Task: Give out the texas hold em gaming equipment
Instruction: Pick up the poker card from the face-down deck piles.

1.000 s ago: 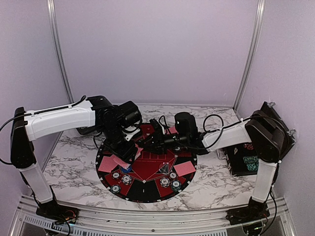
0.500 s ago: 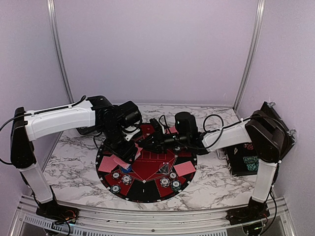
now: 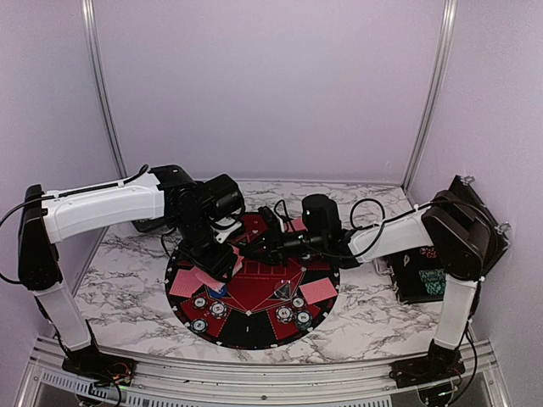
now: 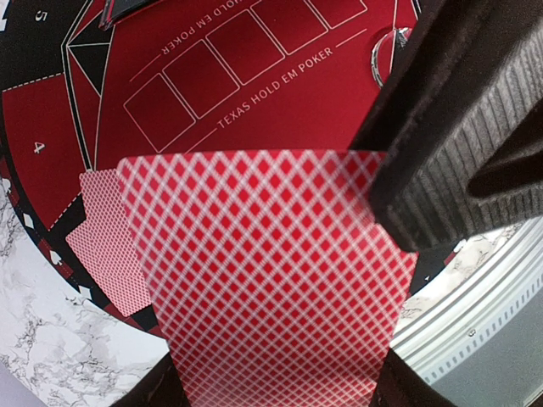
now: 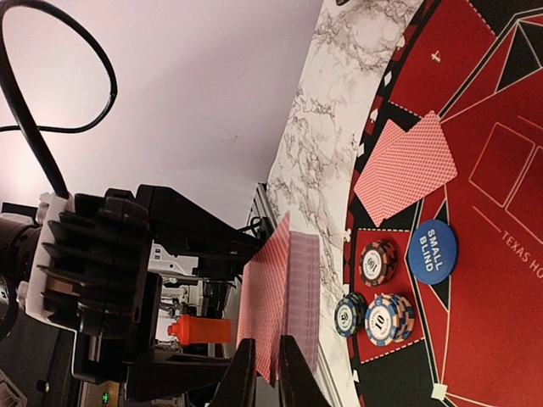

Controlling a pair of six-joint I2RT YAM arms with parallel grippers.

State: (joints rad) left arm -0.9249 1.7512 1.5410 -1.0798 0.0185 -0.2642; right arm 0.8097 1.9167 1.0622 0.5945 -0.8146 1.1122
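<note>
**Right gripper (image 5: 265, 377) at the deck, deal only partly out**

Its two fingers stand close on either side of the front card (image 5: 261, 314)'s edge, with little gap left. Whether the pads actually bite the card, I cannot tell from where I stand. The left gripper (image 3: 227, 261) is clamped on the deck (image 4: 271, 280) of red-backed cards and holds it on edge above the left half of the round mat (image 3: 254, 288).

Some of the job looks done. Dealt cards lie face down at the near-left seat (image 3: 185, 282) and the near-right seat (image 3: 316, 291), and a small cluster of striped chips (image 3: 208, 309) sits in front of each. The blue marker (image 5: 437, 252) lies flat beside the left chips.

Plenty looks left, though. The deck is thick, and the row of outlined boxes in the mat's middle has no cards in it. The far seats are hidden behind the arms, so I cannot judge them. A black case (image 3: 420, 275) stands off the mat to the right.
</note>
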